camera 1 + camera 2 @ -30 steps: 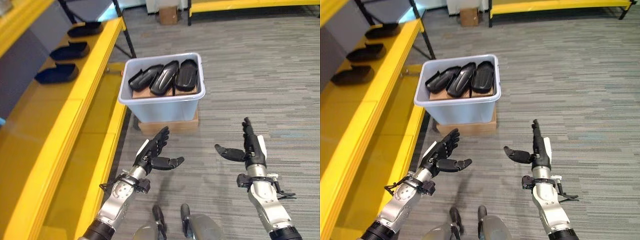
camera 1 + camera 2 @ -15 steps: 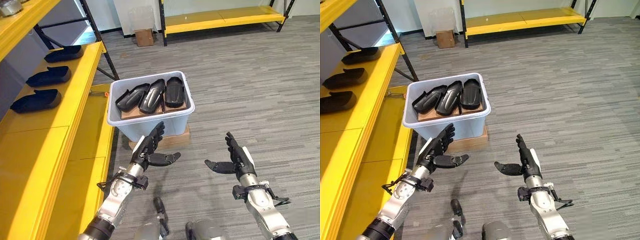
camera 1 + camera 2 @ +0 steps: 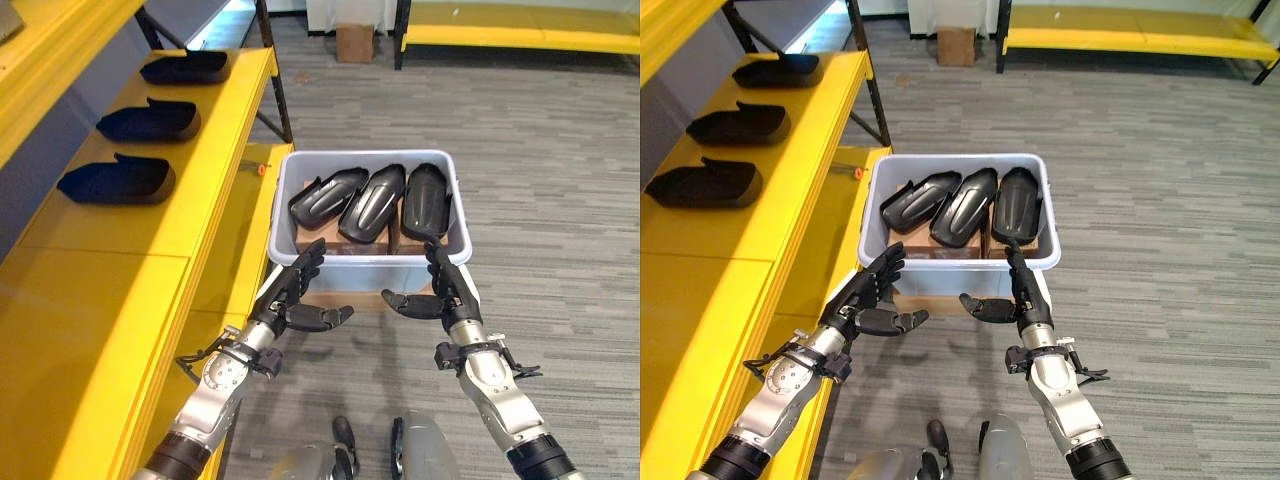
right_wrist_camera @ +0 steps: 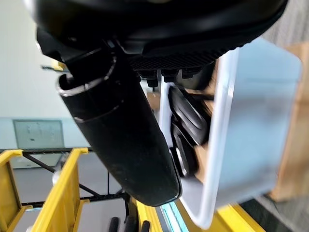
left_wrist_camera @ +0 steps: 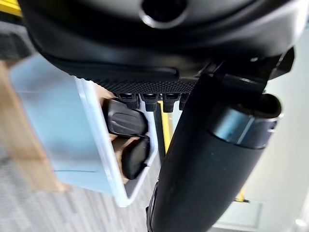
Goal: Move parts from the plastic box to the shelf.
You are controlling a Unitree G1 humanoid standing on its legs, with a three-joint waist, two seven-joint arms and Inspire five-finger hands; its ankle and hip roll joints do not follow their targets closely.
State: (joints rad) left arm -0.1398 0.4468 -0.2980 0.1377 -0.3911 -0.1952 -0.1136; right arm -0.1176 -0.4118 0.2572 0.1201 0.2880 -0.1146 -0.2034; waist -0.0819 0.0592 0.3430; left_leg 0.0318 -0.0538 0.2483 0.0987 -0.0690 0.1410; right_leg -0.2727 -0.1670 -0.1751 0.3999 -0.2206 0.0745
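Note:
A pale blue plastic box [image 3: 285,205] stands on a wooden block on the floor, holding three black moulded parts [image 3: 372,202] side by side. Three more black parts [image 3: 118,179] lie in a row on the yellow shelf [image 3: 140,260] to the left. My left hand [image 3: 290,305] is open, fingers straight and thumb out, just before the box's near left corner. My right hand [image 3: 440,292] is open too, in front of the box's near right wall. Neither hand holds anything. The left wrist view shows the box's rim [image 5: 99,140] and parts [image 5: 126,121] past the hand.
The yellow shelf has a lower yellow level [image 3: 225,300] beside the box. A cardboard box [image 3: 355,42] stands on the grey carpet at the back, next to a low yellow rack [image 3: 520,38]. Open carpet lies to the right of the plastic box.
The whole picture has shifted, so the camera moved. Both hands, still open, now stand closer to the box's near wall and closer together.

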